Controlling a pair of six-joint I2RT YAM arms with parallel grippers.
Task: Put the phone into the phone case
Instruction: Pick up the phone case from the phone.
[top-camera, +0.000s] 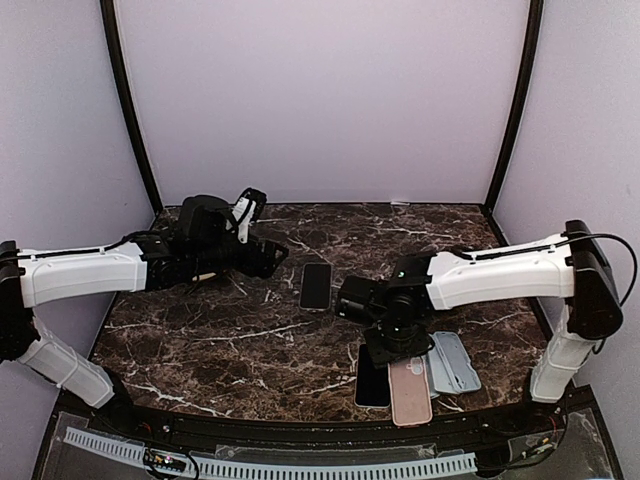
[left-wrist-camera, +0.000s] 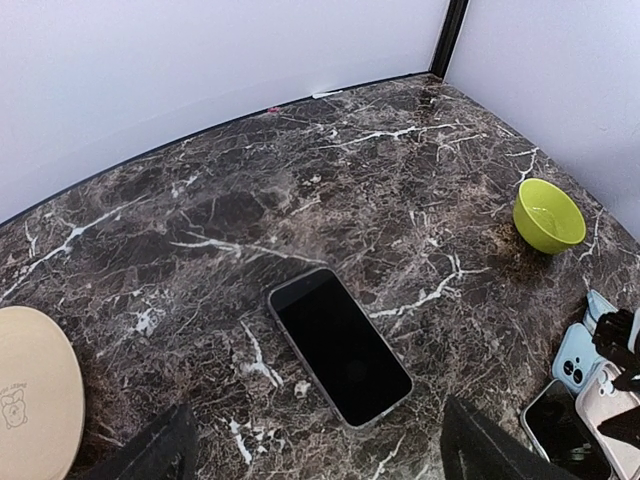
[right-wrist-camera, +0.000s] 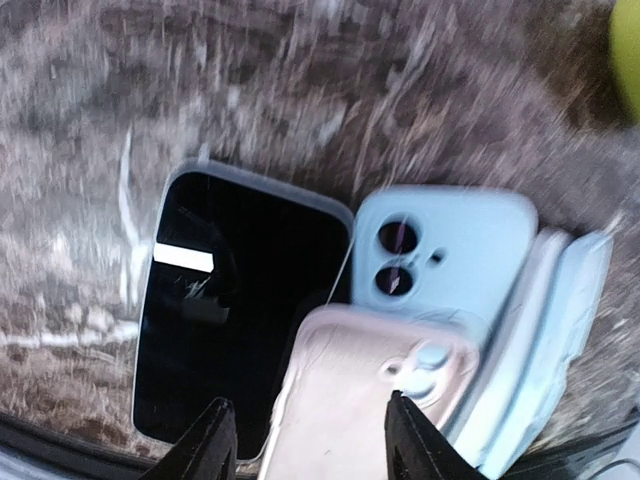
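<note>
Two phones: centre phone (top-camera: 316, 285) lies mid-frame, second phone (top-camera: 372, 380) lower right beside three cases, pink case (top-camera: 410, 392) nearest. Left gripper (left-wrist-camera: 320, 435) gapes empty; right gripper (right-wrist-camera: 305, 415) spread above pink case

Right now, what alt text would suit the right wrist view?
A black phone lies screen up on the marble table, beside a pink case that overlaps a light blue case. The open claw hovers above them.

No legible text, tiny print beside bear logo on beige disc (left-wrist-camera: 30, 400) unreadable
</note>
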